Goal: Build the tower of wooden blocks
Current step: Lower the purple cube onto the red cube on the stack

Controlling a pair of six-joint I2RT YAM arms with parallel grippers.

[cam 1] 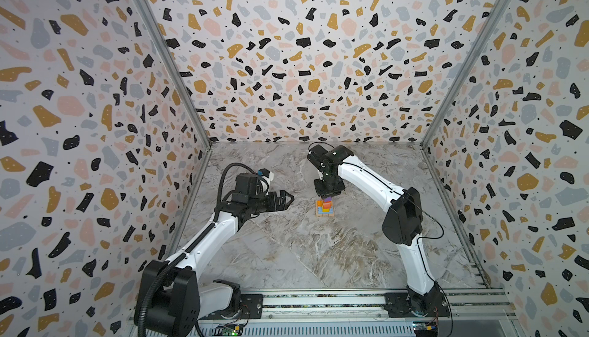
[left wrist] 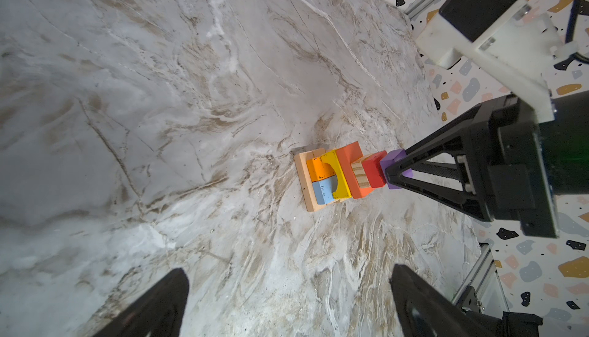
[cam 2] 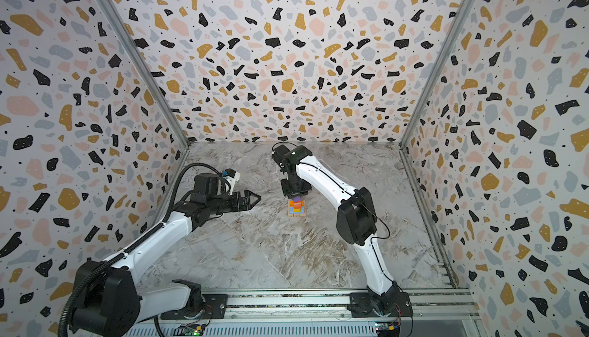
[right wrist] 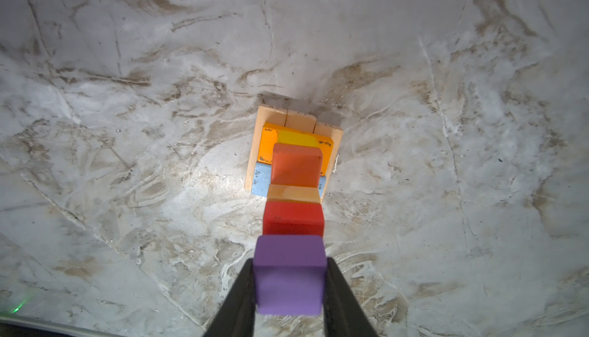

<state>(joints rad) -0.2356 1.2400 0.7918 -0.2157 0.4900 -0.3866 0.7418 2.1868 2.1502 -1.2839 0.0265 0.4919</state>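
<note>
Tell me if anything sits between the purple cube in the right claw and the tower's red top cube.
Nothing visible does. The right claw holds the purple cube directly over the red cube atop the tower, with no block between them. Whether they touch is unclear. The left claw stands open, off to the side.

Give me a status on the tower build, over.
Right gripper shut on purple cube at tower top. Left gripper open, standing off. Nothing blocking.

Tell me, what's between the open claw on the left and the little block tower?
Nothing. Only bare marble table lies between the left gripper and the tower. Both top views show it, and so does the left wrist view.
</note>
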